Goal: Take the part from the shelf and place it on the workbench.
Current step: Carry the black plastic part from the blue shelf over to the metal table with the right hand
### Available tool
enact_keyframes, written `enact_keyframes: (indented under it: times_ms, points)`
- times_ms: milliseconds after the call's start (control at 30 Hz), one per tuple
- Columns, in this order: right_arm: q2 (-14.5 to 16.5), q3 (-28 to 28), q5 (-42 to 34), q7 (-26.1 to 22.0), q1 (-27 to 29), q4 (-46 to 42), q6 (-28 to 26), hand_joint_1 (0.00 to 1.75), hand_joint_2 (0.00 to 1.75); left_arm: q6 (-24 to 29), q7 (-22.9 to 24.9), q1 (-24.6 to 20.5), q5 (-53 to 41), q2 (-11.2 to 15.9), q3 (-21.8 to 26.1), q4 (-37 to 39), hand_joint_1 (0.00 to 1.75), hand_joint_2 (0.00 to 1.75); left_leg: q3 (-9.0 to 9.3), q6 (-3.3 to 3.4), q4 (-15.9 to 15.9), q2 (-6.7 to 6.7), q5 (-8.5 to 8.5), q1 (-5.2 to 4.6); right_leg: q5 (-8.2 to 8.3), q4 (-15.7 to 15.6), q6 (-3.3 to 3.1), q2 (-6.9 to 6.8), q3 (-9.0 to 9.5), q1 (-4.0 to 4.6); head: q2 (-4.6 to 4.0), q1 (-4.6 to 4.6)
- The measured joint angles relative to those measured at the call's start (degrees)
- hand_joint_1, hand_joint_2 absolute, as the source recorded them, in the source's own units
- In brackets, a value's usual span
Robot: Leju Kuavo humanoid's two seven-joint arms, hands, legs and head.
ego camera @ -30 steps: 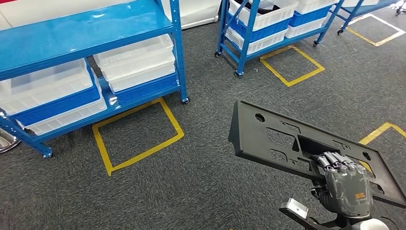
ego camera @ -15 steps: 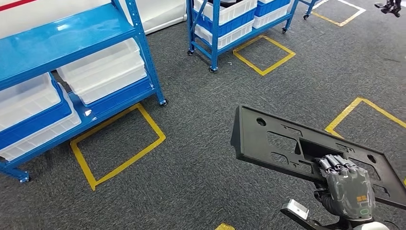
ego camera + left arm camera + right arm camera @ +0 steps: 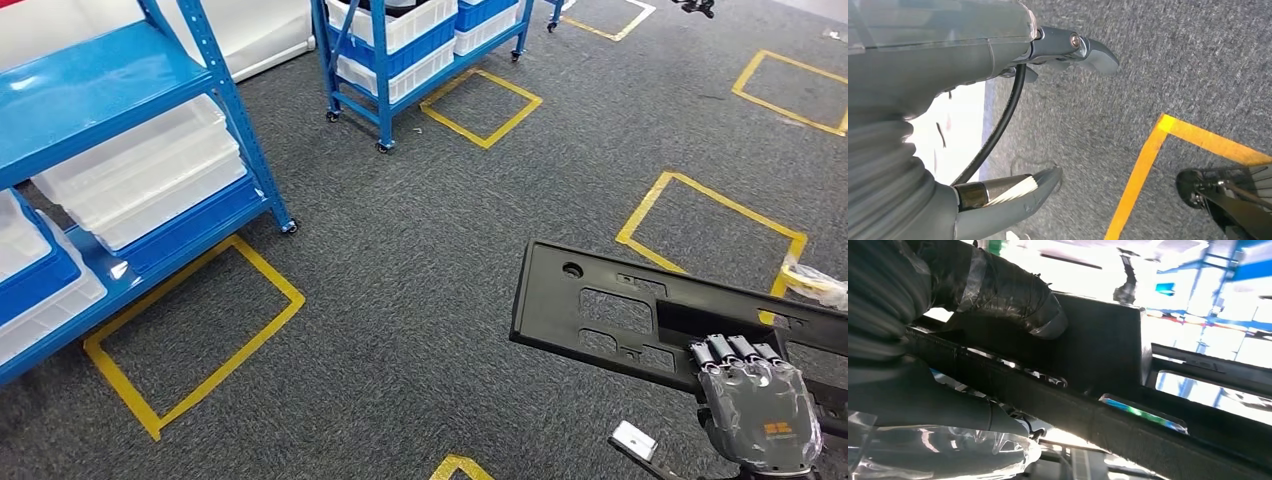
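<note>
The part [image 3: 600, 300] is a flat black plastic panel with cut-outs and a round hole near one end. It hangs level above the grey carpet at the lower right of the head view. My right hand [image 3: 758, 405] grips it at its near edge, fingers curled over the rim into a cut-out. In the right wrist view the part [image 3: 1098, 355] runs across as a dark slab with my right hand's taped thumb [image 3: 998, 290] pressed on it. My left hand [image 3: 948, 60] hangs over the carpet, fingers apart, holding nothing.
A blue shelf [image 3: 100, 90] with white bins [image 3: 140, 175] stands at the left. A second blue wheeled rack [image 3: 380, 60] stands at the back. Yellow tape squares [image 3: 190, 340] mark the grey carpet, one [image 3: 710, 230] just beyond the part. A crumpled plastic wrapper [image 3: 815, 280] lies at the right.
The whole picture has shifted: shelves and floor marks have slid left and out of frame, so the camera has turned right. The part stays in my right hand.
</note>
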Motion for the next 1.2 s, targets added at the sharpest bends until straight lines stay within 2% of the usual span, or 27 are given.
enact_keyframes:
  times_ms: [33,67,100,167,200,267,300,367,400,433,467,500,533,567,600,667,700,733,800,867,933,967,1000,1033,1067,1133,1200]
  points:
    - [-0.11,0.00,0.24,0.28,0.06,0.02,0.02,1.75,1.75,0.00,0.04,0.00,-0.09,0.00,0.00,0.00,0.00,1.75,0.01,-0.08,0.07,0.73,-0.09,0.00,1.07,-1.34,0.13,-0.23,0.96,-0.11,0.00,0.00]
    - [-0.25,0.00,0.45,0.52,0.09,0.03,0.02,1.75,1.75,-0.01,0.07,-0.01,-0.18,-0.01,0.00,0.00,0.00,1.75,0.03,-0.24,0.21,1.39,-0.23,0.01,2.72,-4.48,0.24,-0.63,2.88,-0.23,0.00,0.01]
    - [-0.39,0.00,0.56,0.66,0.08,0.03,0.02,1.75,1.75,-0.01,0.07,-0.03,-0.22,-0.01,0.00,0.00,0.00,1.75,0.06,-0.49,0.44,2.00,-0.44,0.00,4.02,-8.35,0.29,-1.70,5.08,-0.26,0.00,0.01]
    - [-0.62,0.00,0.61,0.84,0.03,0.05,0.02,1.75,1.75,0.01,0.07,-0.06,-0.22,0.03,0.01,0.00,0.00,1.75,0.02,-1.11,1.03,3.02,-0.96,-0.28,5.36,-13.56,-0.11,-3.33,7.93,0.00,0.00,-0.02]
    - [-0.72,0.00,0.58,0.94,0.01,0.06,0.03,1.75,1.75,0.01,0.06,-0.08,-0.22,0.05,0.01,0.00,0.00,1.75,0.08,-1.37,1.20,3.47,-1.16,-0.44,5.31,-14.40,-0.45,-3.67,8.26,0.19,0.00,-0.05]
    - [-0.95,-0.05,0.37,1.15,0.02,0.07,0.13,1.75,1.75,0.02,0.04,-0.20,-0.21,0.07,0.01,0.00,0.00,1.75,0.35,-1.86,1.18,4.32,-1.32,-0.52,5.46,-14.37,-1.24,-2.47,7.99,0.35,0.00,-0.09]
    - [-1.07,-0.15,0.24,1.21,0.05,0.05,0.24,1.75,1.75,0.02,0.04,-0.26,-0.21,0.05,0.01,0.00,0.00,1.75,0.35,-2.16,1.42,3.95,-1.64,-0.40,5.58,-14.48,-1.56,-1.93,7.90,0.31,0.00,-0.09]
    - [-1.26,-0.42,0.01,1.27,-0.04,0.01,0.56,1.75,1.75,0.02,-0.02,-0.29,-0.19,0.04,0.01,0.00,0.00,1.75,-0.79,-2.66,4.27,1.45,-3.85,-0.03,5.86,-14.71,-2.32,-0.91,7.79,0.17,0.00,-0.10]
    - [-1.33,-0.52,-0.10,1.27,-0.08,-0.01,0.72,1.75,1.75,0.02,-0.04,-0.23,-0.16,0.05,0.01,0.00,0.00,1.75,-2.19,-2.77,7.37,-0.17,-5.71,0.10,5.94,-14.74,-2.59,-0.45,7.73,0.21,0.00,-0.11]
    - [-1.38,-0.57,-0.21,1.28,-0.13,-0.02,0.86,1.75,1.75,0.02,-0.06,-0.14,-0.13,0.05,0.01,0.00,0.00,1.75,-4.04,-2.78,11.32,-1.15,-7.64,0.15,6.00,-14.73,-2.81,0.09,7.63,0.29,0.00,-0.12]
    - [-1.39,-0.57,-0.30,1.29,-0.11,-0.02,0.95,1.75,1.75,0.02,-0.06,-0.04,-0.09,0.06,0.01,0.00,0.00,1.75,-5.83,-2.74,15.03,-1.56,-9.05,0.14,6.03,-14.71,-2.92,0.69,7.56,0.41,0.00,-0.12]
    - [-1.39,-0.57,-0.37,1.29,-0.07,-0.02,1.00,1.75,1.75,0.02,-0.06,0.08,-0.07,0.07,0.01,0.00,0.00,1.75,-7.03,-2.65,17.36,-1.72,-9.44,0.13,6.05,-14.68,-2.98,1.37,7.54,0.53,0.00,-0.12]
    - [-1.39,-0.57,-0.40,1.29,-0.05,-0.02,1.02,1.75,1.75,0.02,-0.06,0.19,-0.05,0.07,0.01,0.00,0.00,1.75,-7.26,-2.47,17.59,-1.81,-8.64,0.13,6.07,-14.65,-3.02,2.12,7.56,0.63,0.00,-0.11]
    - [-1.39,-0.57,-0.41,1.28,-0.03,-0.02,1.02,1.75,1.75,0.02,-0.06,0.24,-0.05,0.07,0.01,0.00,0.00,1.75,-6.40,-2.22,15.49,-2.03,-6.80,0.12,6.07,-14.61,-3.02,2.87,7.64,0.70,0.00,-0.11]
    - [-1.39,-0.58,-0.41,1.28,-0.04,-0.02,1.02,1.75,1.75,0.02,-0.06,0.30,-0.05,0.08,0.01,0.00,0.00,1.75,-4.84,-1.90,11.85,-2.80,-4.44,0.10,6.07,-14.57,-3.02,3.60,7.72,0.73,0.00,-0.11]
    - [-1.40,-0.59,-0.41,1.28,-0.09,-0.02,1.02,1.75,1.75,0.02,-0.08,0.30,-0.05,0.17,0.02,0.00,0.00,1.75,-1.96,-1.28,4.93,-5.74,-1.51,0.11,6.13,-14.39,-2.80,4.90,7.59,0.75,0.00,-0.09]
    - [-1.41,-0.59,-0.41,1.31,-0.12,-0.02,1.02,1.75,1.75,0.02,-0.09,0.29,-0.05,0.22,0.03,0.00,0.00,1.75,-1.20,-1.12,3.05,-6.83,-1.09,0.07,6.26,-14.34,-2.52,5.51,7.35,0.67,0.00,-0.07]
    - [-1.42,-0.61,-0.41,1.34,-0.08,-0.03,1.02,1.75,1.75,0.02,-0.07,0.25,-0.04,0.27,0.03,0.00,0.00,1.75,-0.93,-1.02,2.33,-7.22,-1.23,-0.02,6.46,-14.37,-2.12,6.18,7.07,0.53,0.00,-0.06]
    - [-1.46,-0.72,-0.41,1.44,0.23,-0.05,1.01,1.75,1.75,0.05,-0.03,0.19,-0.03,0.30,0.04,0.00,0.00,1.75,-0.56,-0.72,1.54,-5.94,-0.91,-0.06,6.84,-14.53,-1.29,7.15,6.69,0.26,0.00,-0.05]
    - [-1.56,-1.05,-0.41,1.59,0.59,-0.15,0.99,1.75,1.75,0.10,-0.01,0.22,-0.03,0.32,0.05,0.00,0.00,1.75,-0.18,-0.11,0.56,-4.40,-0.31,0.10,5.64,-12.74,-0.86,4.99,5.76,0.43,0.00,0.02]
    - [-1.67,-1.66,-0.43,1.75,0.76,-0.35,0.99,1.75,1.75,0.21,0.02,0.34,-0.03,0.32,0.07,0.00,0.00,1.75,-0.08,0.31,0.13,-2.79,-0.07,0.02,2.16,-6.68,-0.60,1.58,2.87,0.60,0.00,0.09]
    - [-1.70,-2.03,-0.49,1.78,0.88,-0.44,1.00,1.75,1.75,0.27,0.04,0.40,-0.03,0.33,0.08,0.00,0.00,1.75,-0.14,0.41,0.16,-1.98,-0.09,-0.09,0.48,-3.00,-0.42,0.78,1.12,0.54,0.00,0.10]
    - [-1.70,-2.40,-0.58,1.80,1.08,-0.50,1.01,1.75,1.75,0.31,0.04,0.42,-0.03,0.33,0.09,0.00,0.00,1.75,-0.17,0.44,0.18,-1.17,-0.15,-0.18,-0.41,-0.32,-0.23,0.40,-0.09,0.42,0.00,0.10]
    - [-1.70,-2.79,-0.69,1.79,1.33,-0.58,1.03,1.75,1.75,0.33,0.03,0.41,-0.03,0.33,0.09,0.00,0.00,1.75,-0.16,0.43,0.21,-0.40,-0.23,-0.24,-0.23,0.47,-0.09,0.16,-0.33,0.30,0.00,0.10]
    - [-1.70,-3.22,-0.81,1.73,1.60,-0.71,1.06,1.75,1.75,0.33,-0.01,0.40,-0.03,0.32,0.10,0.00,0.00,1.75,-0.12,0.36,0.27,0.33,-0.34,-0.26,0.91,-0.92,0.02,-0.13,0.56,0.18,0.00,0.10]
    - [-1.69,-4.20,-1.04,1.46,1.97,-1.14,1.16,1.75,1.75,0.26,-0.09,0.36,-0.04,0.32,0.11,0.00,0.00,1.75,0.11,-0.01,0.48,1.62,-0.74,-0.30,4.12,-8.39,0.03,-2.06,4.80,0.13,0.00,0.10]
    - [-1.66,-5.17,-1.30,1.04,2.31,-1.58,1.31,1.75,1.75,0.10,-0.15,0.35,-0.05,0.34,0.14,0.00,0.00,1.75,0.37,-0.60,0.81,2.67,-1.25,-0.57,5.73,-14.01,-0.55,-3.72,7.88,0.46,0.00,0.07]
